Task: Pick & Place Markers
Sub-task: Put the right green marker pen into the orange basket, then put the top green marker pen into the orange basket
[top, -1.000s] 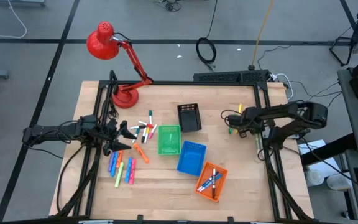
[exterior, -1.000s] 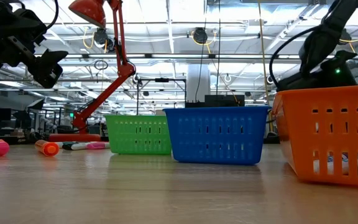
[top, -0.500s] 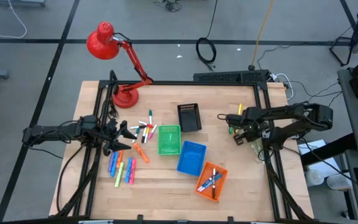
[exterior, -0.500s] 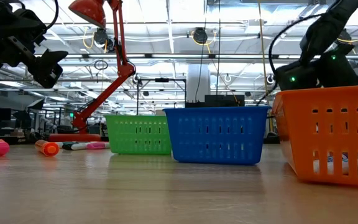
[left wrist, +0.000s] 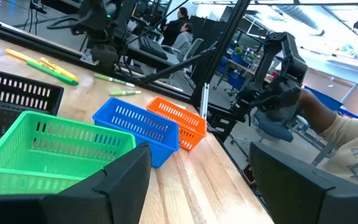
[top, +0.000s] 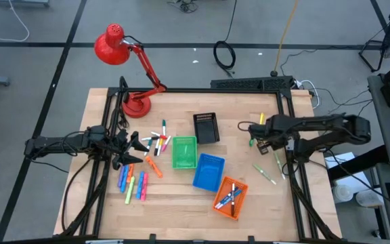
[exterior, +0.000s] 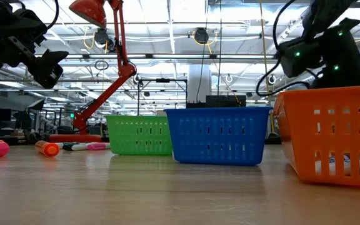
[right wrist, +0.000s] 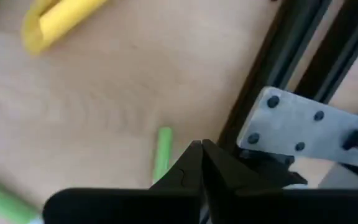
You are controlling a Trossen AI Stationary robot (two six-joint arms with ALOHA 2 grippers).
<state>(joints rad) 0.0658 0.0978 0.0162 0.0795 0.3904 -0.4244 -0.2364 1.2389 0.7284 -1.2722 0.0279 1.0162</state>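
Green marker (right wrist: 161,153) lies just beyond closed fingers (right wrist: 194,163) (right arm).

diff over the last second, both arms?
The right gripper stayed near the table's right edge, while its arm straightened out to the right. Two green markers now show on the wood below it. In the right wrist view its jaws are shut and empty. The left gripper, the baskets and the marker pile are unchanged.
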